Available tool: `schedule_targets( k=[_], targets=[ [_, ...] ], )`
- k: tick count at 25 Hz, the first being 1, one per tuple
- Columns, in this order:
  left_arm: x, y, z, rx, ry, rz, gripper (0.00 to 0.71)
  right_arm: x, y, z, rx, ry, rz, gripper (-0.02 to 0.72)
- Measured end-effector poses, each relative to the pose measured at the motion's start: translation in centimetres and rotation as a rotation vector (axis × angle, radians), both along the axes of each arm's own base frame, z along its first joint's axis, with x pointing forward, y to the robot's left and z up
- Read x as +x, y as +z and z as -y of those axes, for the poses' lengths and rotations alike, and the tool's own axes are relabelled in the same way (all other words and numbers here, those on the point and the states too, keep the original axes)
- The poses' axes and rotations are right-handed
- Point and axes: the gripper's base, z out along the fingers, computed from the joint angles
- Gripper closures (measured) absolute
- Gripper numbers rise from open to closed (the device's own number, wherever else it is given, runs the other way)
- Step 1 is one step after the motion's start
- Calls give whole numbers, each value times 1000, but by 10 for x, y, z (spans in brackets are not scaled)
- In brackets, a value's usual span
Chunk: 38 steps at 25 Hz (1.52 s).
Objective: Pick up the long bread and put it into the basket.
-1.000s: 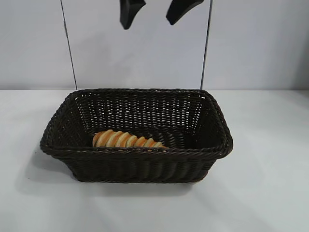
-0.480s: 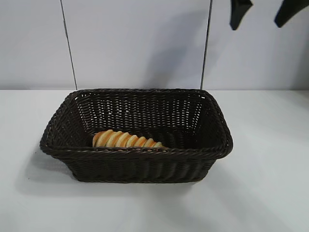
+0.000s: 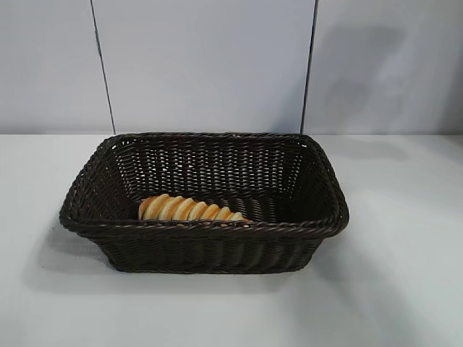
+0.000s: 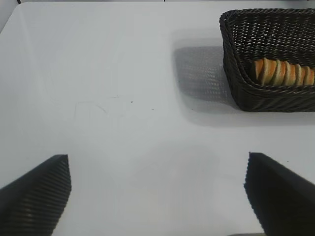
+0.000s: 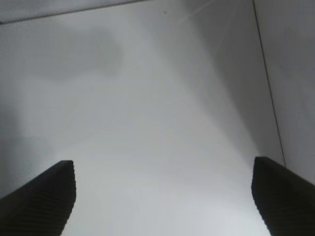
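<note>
In basket (image 3: 318,217) at counter (image 3: 405,289) centre: long bread (image 3: 189,209) by front wall. Left gripper (image 4: 157,196) & right gripper (image 5: 162,196) both spread wide, empty.

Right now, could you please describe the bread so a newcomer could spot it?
On the white table stands a dark wicker basket. Inside, against its near wall, lies the bread: a long golden loaf with orange and cream ridges, the only thing in there.

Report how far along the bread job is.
Done: the long bread lies inside the basket, along its near wall. In hand: nothing; the left gripper hangs open over bare table beside the basket, and the right gripper is open and empty. Left: nothing visible beyond parking the arms.
</note>
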Motion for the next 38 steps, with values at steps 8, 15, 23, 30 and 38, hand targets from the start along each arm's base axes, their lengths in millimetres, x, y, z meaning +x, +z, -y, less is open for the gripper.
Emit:
schedule_targets(
  k=[8,15,23,30,38],
  targets=[
    [0,0,0,0,0,0,16,-122,72,-28,-29,-6,247,8],
    [0,0,0,0,0,0,16,-235,62,-52,-34,-24,375,8],
    [0,0,0,0,0,0,16,-282,11,-62,-91,3,558,8],
    [0,0,0,0,0,0,16,-326,-31,-67,-110,29,602,8],
    [0,0,0,0,0,0,16,-375,-94,-74,-97,17,638,8]
  ],
)
